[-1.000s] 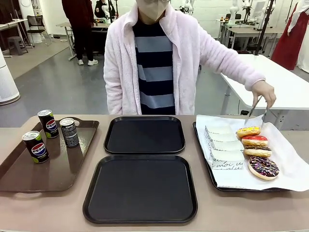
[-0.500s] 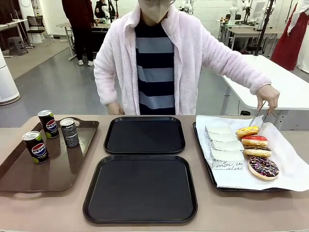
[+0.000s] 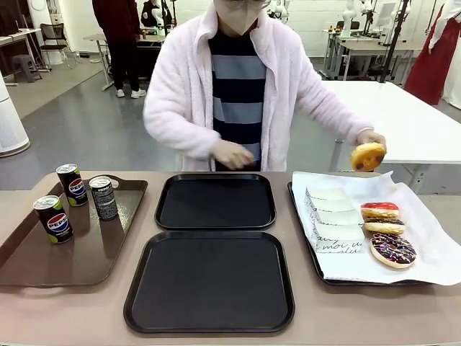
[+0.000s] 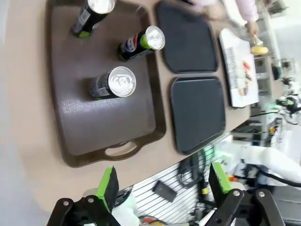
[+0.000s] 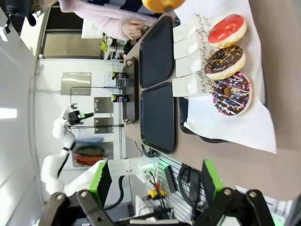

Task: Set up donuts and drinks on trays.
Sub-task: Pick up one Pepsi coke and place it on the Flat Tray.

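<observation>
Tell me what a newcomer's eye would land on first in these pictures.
The person's hand at the far right holds a yellow donut in the air above the paper-lined tray, where three more donuts lie. In the middle, the far tray and the near tray, both black, have nothing on them. At the left, three cans stand on the brown tray.

The person (image 3: 241, 144) wears a fluffy pink jacket (image 3: 292, 79) over a striped top (image 3: 238, 94).
</observation>
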